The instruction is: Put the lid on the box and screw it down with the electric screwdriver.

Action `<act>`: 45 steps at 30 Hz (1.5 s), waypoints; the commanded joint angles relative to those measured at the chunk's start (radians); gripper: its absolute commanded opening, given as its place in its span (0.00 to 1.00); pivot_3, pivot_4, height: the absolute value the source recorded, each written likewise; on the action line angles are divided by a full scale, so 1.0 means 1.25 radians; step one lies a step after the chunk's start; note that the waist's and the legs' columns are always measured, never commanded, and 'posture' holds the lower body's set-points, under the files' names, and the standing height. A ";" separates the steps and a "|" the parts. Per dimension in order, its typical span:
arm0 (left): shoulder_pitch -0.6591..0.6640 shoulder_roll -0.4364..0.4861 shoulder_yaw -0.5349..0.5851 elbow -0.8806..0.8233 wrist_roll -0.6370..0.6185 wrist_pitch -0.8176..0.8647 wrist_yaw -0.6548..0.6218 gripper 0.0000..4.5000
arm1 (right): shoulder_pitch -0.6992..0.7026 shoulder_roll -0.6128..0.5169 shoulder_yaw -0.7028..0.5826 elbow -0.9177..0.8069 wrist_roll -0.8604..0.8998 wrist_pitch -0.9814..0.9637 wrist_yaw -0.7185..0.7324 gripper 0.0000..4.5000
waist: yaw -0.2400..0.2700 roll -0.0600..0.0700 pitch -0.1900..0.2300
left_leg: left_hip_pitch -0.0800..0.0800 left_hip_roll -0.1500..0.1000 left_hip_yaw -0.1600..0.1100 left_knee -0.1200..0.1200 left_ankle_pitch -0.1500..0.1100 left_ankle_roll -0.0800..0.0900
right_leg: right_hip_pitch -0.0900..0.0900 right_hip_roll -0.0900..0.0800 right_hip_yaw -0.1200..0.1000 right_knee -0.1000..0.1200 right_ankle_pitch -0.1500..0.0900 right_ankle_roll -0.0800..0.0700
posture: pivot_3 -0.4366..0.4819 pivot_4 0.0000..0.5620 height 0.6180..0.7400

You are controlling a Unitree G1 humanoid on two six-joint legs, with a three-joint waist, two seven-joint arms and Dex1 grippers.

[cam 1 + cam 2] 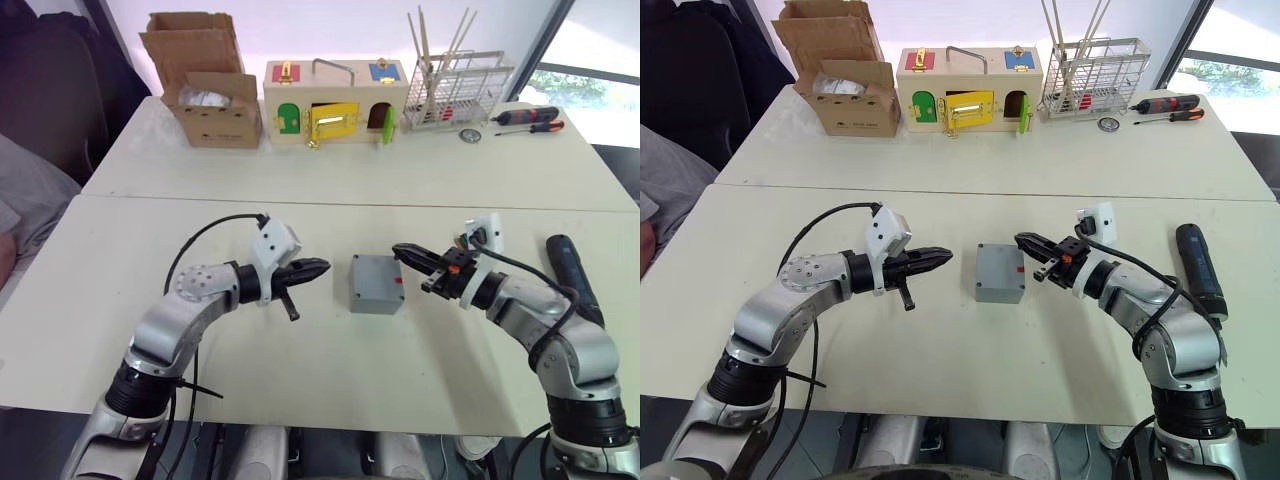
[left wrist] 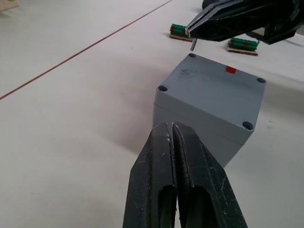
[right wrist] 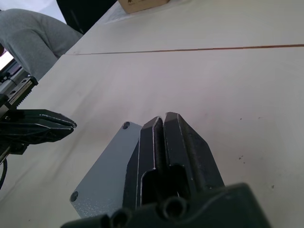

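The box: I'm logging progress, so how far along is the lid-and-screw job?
Done: the lid appears seated on the box. In hand: nothing; left gripper and right gripper flank it, shut and empty. Left: the electric screwdriver lies untouched beside the right arm.

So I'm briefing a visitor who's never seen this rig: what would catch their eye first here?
Two shut grippers, left gripper and right gripper, point at a grey box mid-table with its lid on. The electric screwdriver lies untouched beyond the right arm.
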 commanded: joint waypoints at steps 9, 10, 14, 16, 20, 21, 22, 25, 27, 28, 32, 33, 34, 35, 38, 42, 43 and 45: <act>-0.009 -0.011 -0.011 -0.029 -0.005 0.001 0.007 0.02 | 0.006 0.000 -0.006 -0.006 -0.005 -0.019 -0.005 0.01 | 0.000 0.000 0.000 | 0.000 0.000 0.000 0.000 0.000 0.001 | 0.000 0.000 0.000 0.000 0.000 0.000 | 0.48 0.27 0.91; -0.010 -0.012 -0.011 -0.028 -0.005 0.001 0.007 0.02 | 0.006 0.000 -0.006 -0.005 -0.005 -0.020 -0.005 0.01 | 0.000 0.000 0.000 | 0.000 0.000 0.000 0.000 0.000 0.001 | 0.000 0.000 0.000 0.000 0.000 0.000 | 0.48 0.27 0.91; -0.009 -0.018 -0.016 -0.023 -0.002 -0.004 0.008 0.02 | 0.004 0.002 -0.004 0.002 -0.012 -0.024 -0.008 0.01 | 0.001 0.000 0.000 | 0.000 0.000 0.000 0.000 0.000 0.001 | 0.000 0.000 0.000 0.000 0.000 0.000 | 0.48 0.27 0.91; -0.011 -0.021 -0.019 -0.021 -0.001 -0.007 0.008 0.02 | 0.003 0.004 0.004 0.007 -0.020 -0.028 -0.009 0.01 | 0.000 0.000 0.000 | 0.000 0.000 0.000 0.000 0.000 0.001 | 0.000 0.000 0.000 0.000 0.000 0.000 | 0.48 0.27 0.91; -0.013 -0.024 -0.021 -0.019 0.000 -0.009 0.010 0.02 | 0.005 0.001 0.012 0.015 -0.033 -0.035 -0.007 0.01 | 0.000 0.000 0.000 | 0.000 0.000 0.000 0.000 0.000 0.001 | 0.000 0.000 0.000 0.000 0.000 0.000 | 0.48 0.27 0.91; -0.013 -0.025 -0.021 -0.019 0.000 -0.010 0.010 0.02 | 0.007 -0.001 0.014 0.016 -0.033 -0.032 -0.004 0.01 | 0.000 0.000 0.000 | 0.000 0.000 0.000 0.000 0.000 0.001 | 0.000 0.000 0.000 0.000 0.000 0.000 | 0.48 0.27 0.91; -0.013 -0.025 -0.021 -0.018 0.000 -0.011 0.010 0.02 | 0.009 -0.004 0.017 0.017 -0.032 -0.028 -0.001 0.01 | 0.000 0.000 0.000 | 0.000 0.000 0.000 0.000 0.000 0.001 | 0.000 0.000 0.000 0.000 0.000 0.000 | 0.48 0.27 0.91; -0.014 -0.025 -0.021 -0.017 0.000 -0.012 0.010 0.02 | 0.012 -0.014 0.025 0.018 -0.033 -0.024 0.011 0.01 | 0.000 0.000 0.000 | 0.000 0.000 0.000 0.000 -0.001 0.001 | 0.000 0.000 0.000 0.000 0.000 0.000 | 0.48 0.27 0.91; -0.014 -0.025 -0.021 -0.016 0.000 -0.013 0.010 0.02 | 0.011 -0.015 0.026 0.019 -0.035 -0.026 0.012 0.01 | 0.000 0.000 0.000 | 0.000 0.000 0.000 0.000 -0.001 0.001 | 0.000 0.000 0.000 0.000 0.000 0.000 | 0.48 0.27 0.91; -0.014 -0.026 -0.021 -0.016 0.000 -0.013 0.010 0.02 | 0.013 -0.016 0.024 0.019 -0.036 -0.027 0.011 0.01 | 0.000 0.000 0.000 | 0.000 0.000 0.000 0.000 0.000 0.001 | 0.000 0.000 0.000 0.000 0.000 0.000 | 0.48 0.27 0.91; -0.015 -0.027 -0.023 -0.013 0.001 -0.015 0.010 0.02 | 0.015 -0.019 0.021 0.016 -0.042 -0.035 0.008 0.01 | 0.001 0.000 0.000 | 0.000 0.000 0.000 0.000 0.000 0.001 | 0.000 0.000 0.000 0.000 0.000 0.000 | 0.48 0.27 0.91; -0.016 -0.028 -0.023 -0.011 0.001 -0.016 0.009 0.02 | 0.016 -0.021 0.021 0.014 -0.041 -0.034 0.011 0.06 | 0.001 0.000 0.000 | 0.000 0.000 0.000 0.000 0.000 0.001 | 0.000 0.000 0.000 0.000 0.000 0.000 | 0.48 0.27 0.91; -0.017 -0.028 -0.023 -0.010 0.001 -0.017 0.009 0.02 | 0.016 -0.023 0.020 0.010 -0.038 -0.031 0.013 0.13 | 0.001 0.000 0.000 | 0.000 0.000 0.000 0.000 0.000 0.001 | 0.000 0.000 0.000 0.000 0.000 0.000 | 0.48 0.27 0.91; -0.018 -0.029 -0.023 -0.008 0.001 -0.017 0.009 0.02 | 0.015 -0.025 0.020 0.007 -0.038 -0.030 0.014 0.21 | 0.001 0.000 0.000 | 0.000 0.000 0.000 0.000 -0.001 0.001 | 0.000 0.000 0.000 0.000 0.000 0.000 | 0.48 0.27 0.91; -0.017 -0.042 -0.019 -0.005 -0.006 -0.018 0.014 0.02 | 0.011 -0.034 0.010 -0.007 -0.030 -0.018 0.013 0.53 | 0.001 0.000 0.000 | 0.000 0.000 0.000 0.000 -0.001 0.001 | 0.000 0.000 0.000 0.000 0.000 0.000 | 0.48 0.27 0.91; -0.005 -0.083 0.008 -0.021 -0.050 -0.005 0.028 0.02 | -0.001 -0.046 -0.045 -0.033 -0.006 0.001 -0.010 0.91 | 0.001 0.000 0.000 | 0.000 0.000 0.000 0.000 -0.001 0.001 | 0.000 0.000 0.000 0.000 0.000 0.000 | 0.48 0.27 0.91; -0.002 -0.091 0.014 -0.029 -0.061 -0.003 0.032 0.02 | -0.007 -0.045 -0.070 -0.040 0.006 0.007 -0.021 0.98 | 0.001 0.000 0.000 | 0.000 0.000 0.000 0.000 -0.001 0.001 | 0.000 0.000 0.000 0.000 0.000 0.000 | 0.48 0.27 0.91; 0.005 -0.104 0.022 -0.048 -0.088 0.016 0.039 0.02 | -0.023 -0.044 -0.137 -0.047 0.052 0.037 -0.047 0.99 | 0.001 0.000 0.000 | 0.000 0.000 0.000 0.000 -0.001 0.001 | 0.000 0.000 0.000 0.000 0.000 0.000 | 0.48 0.27 0.91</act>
